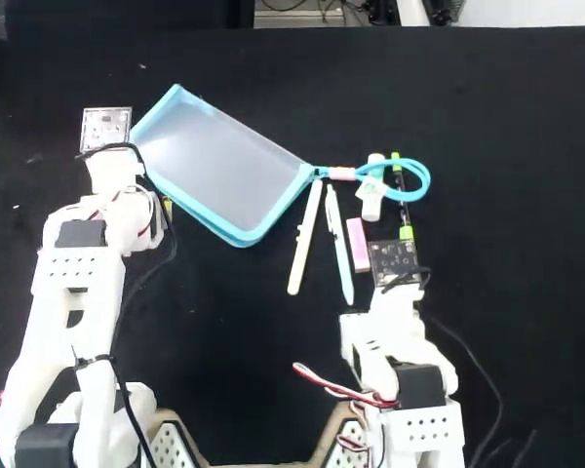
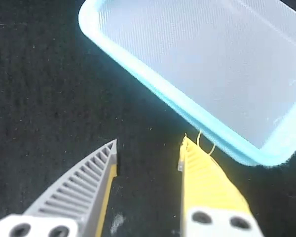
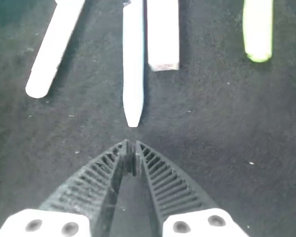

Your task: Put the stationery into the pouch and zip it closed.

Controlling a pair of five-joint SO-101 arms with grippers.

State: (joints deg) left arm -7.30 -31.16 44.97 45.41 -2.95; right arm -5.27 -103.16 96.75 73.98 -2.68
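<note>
Left gripper point(image 2: 148, 153): fingers apart, one grey, one yellow, nothing between them, bare black table point(image 2: 44, 98) under the gap. The pouch point(image 2: 212, 64) lies just ahead of the yellow fingertip, flat on the table with its translucent panel up. Its turquoise rim passes close by that tip; cannot tell whether they touch. In the high view the pouch point(image 1: 219, 175) lies on a slant between the two arms, nearer the left one, and nothing shows inside it. Right gripper point(image 3: 132, 148): black fingers together, nothing clamped, tips over the table. Directly ahead of the tips, a little apart from them, is the pointed end of the light blue pen point(image 3: 133, 64), lying in line with the fingers. The pink eraser point(image 3: 163, 34) lies alongside that pen, just beside it and slightly farther ahead. The cream pen point(image 3: 54, 47) is ahead and off toward the left arm's side, angled, its rounded end nearest the gripper. The green marker point(image 3: 258, 29) is ahead on the opposite side, well apart from the eraser. In the high view a white stick point(image 1: 372, 190) lies beyond the eraser, farther from the right gripper, partly within the blue loop point(image 1: 414, 180) that runs from the pouch's corner; the green marker crosses that loop.
</note>
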